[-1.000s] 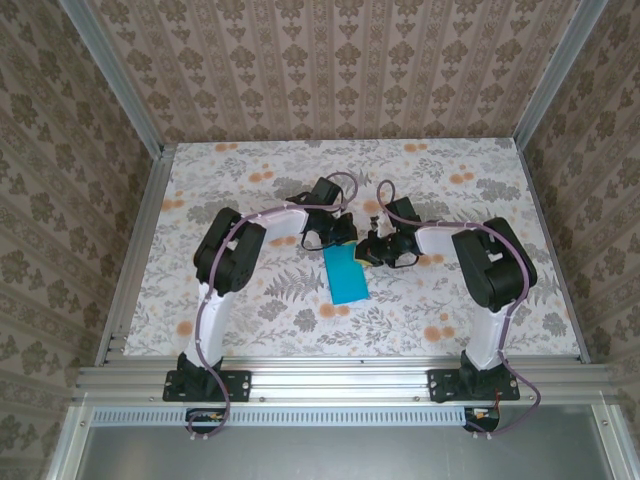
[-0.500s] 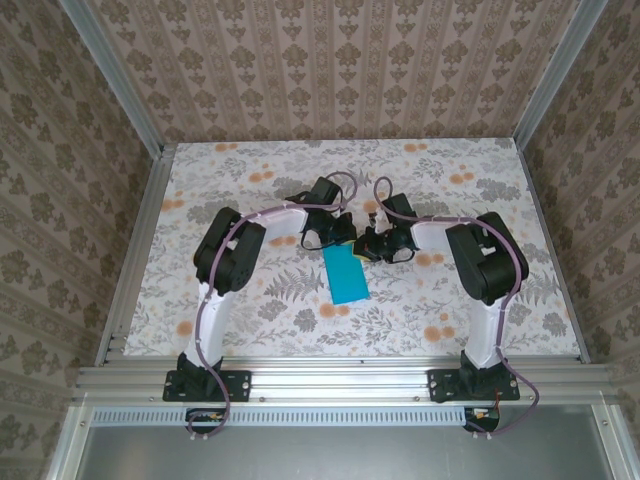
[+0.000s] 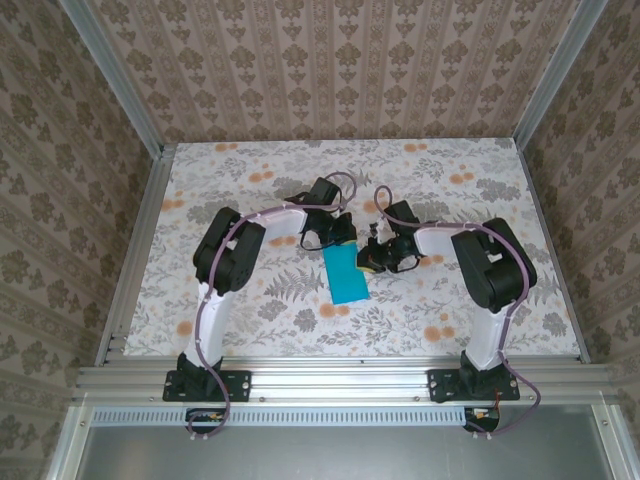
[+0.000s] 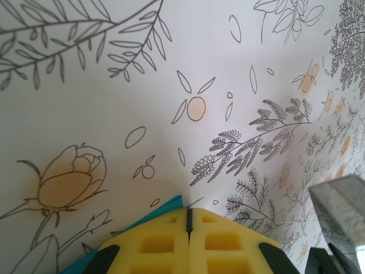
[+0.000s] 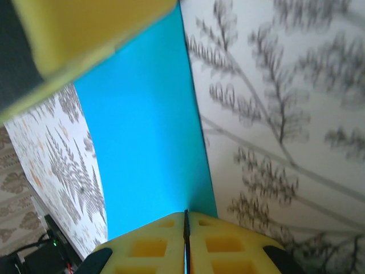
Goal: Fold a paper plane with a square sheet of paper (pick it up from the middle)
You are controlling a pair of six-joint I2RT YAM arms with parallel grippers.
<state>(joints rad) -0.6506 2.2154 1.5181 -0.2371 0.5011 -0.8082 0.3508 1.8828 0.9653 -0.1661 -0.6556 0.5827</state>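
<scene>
Floral desk (image 3: 250,190), with the square sheet of paper (image 3: 348,275) lying flat on it, looking folded into a narrow strip. Left gripper (image 4: 189,210) is closed at the sheet's far end and right gripper (image 5: 185,212) is closed at the sheet's right edge, can't tell if either actually pinches paper. Risk imo: those closed pads drag the thin sheet, so it slides or wrinkles and the crease goes crooked.

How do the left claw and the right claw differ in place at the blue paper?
The left claw is at the far end of the blue paper; the right claw is at its right edge. In the left wrist view a small paper corner shows beside the left claw; in the right wrist view the right claw looks along a long stretch. Both have yellow fingers, closed together.
</scene>
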